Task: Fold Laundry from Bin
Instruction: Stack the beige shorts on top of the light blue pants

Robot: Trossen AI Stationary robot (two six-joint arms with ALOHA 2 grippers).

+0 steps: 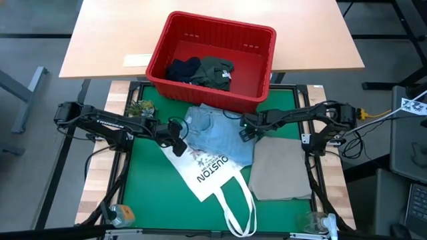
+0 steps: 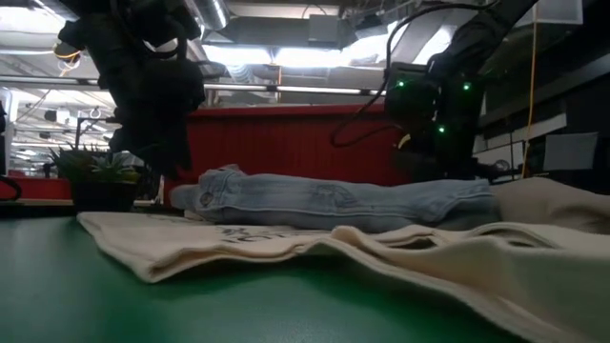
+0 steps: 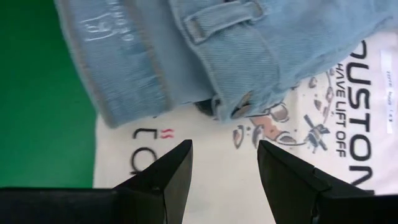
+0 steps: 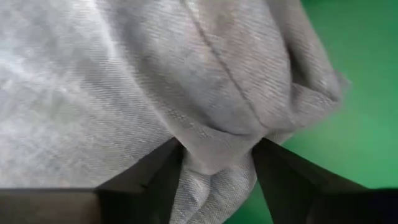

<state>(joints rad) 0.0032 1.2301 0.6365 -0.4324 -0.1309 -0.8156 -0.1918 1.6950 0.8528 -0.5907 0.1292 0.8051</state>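
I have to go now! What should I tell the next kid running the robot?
Left gripper: open, empty, above the tote bag beside the jeans' waistband.
Right gripper: closing around a bunch of the jeans; grip not confirmed.
Jeans lie on the mat, partly over the tote bag.
Done: beige cloth lies folded on the mat.
Left: fold jeans; dark garments remain in the red bin.

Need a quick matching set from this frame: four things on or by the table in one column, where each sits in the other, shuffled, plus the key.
Things:
1. jeans
2. tote bag
3. khaki cloth
4. dark garments

Places:
A. inside the red bin
B. flat on the mat, below the right gripper
C. lying partly over the tote bag, near the bin
D. under the jeans, handles toward the table's near edge

Pairs: 1-C, 2-D, 3-B, 4-A
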